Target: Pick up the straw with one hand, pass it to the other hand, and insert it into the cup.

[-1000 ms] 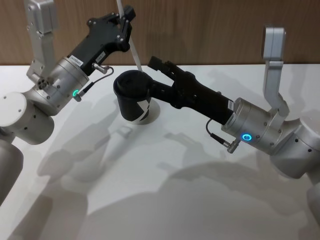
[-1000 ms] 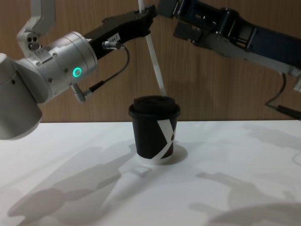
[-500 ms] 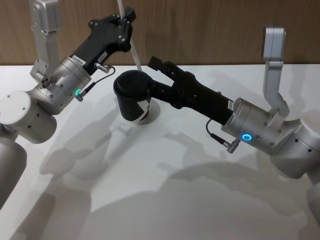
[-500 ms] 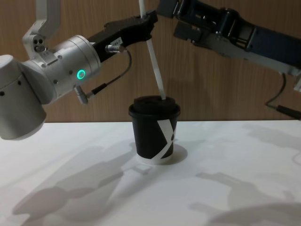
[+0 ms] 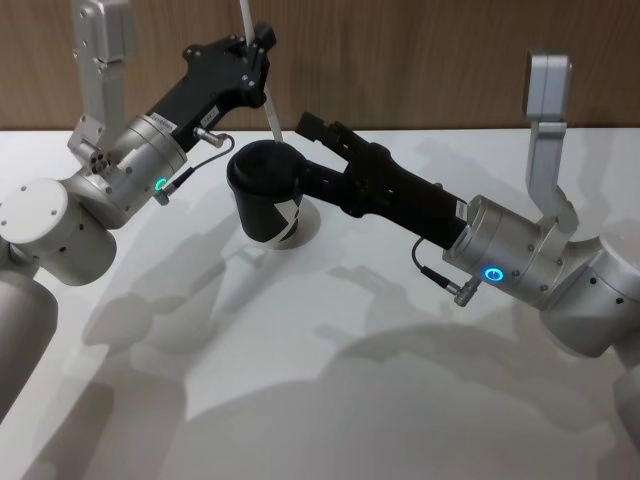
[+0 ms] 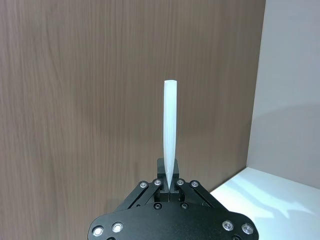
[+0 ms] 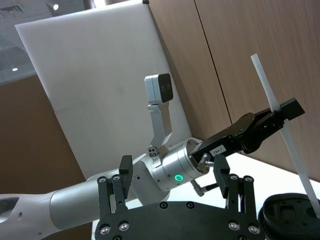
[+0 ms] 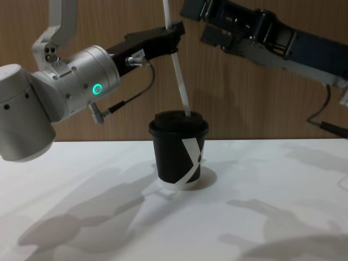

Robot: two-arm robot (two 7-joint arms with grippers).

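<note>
While the left gripper (image 8: pixel 173 32), upper centre of the chest view, pinched the straw (image 8: pixel 178 76) with its tip at the cup (image 8: pixel 179 149) lid, insertion was underway, needing a downward push; the right gripper (image 5: pixel 318 128) waited released beside.

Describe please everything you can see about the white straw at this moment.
The straw is thin, straight, plain white and looks like plastic or paper. It stands steeply tilted, its top leaning toward the robot's left. The left tool is shut on its upper part, with a short length sticking out above the fingers. Its lower end meets the black lid of the cup, right of the lid's centre; how deep it goes in cannot be seen. The right tool, open, is beside the cup and does not touch the straw.
</note>
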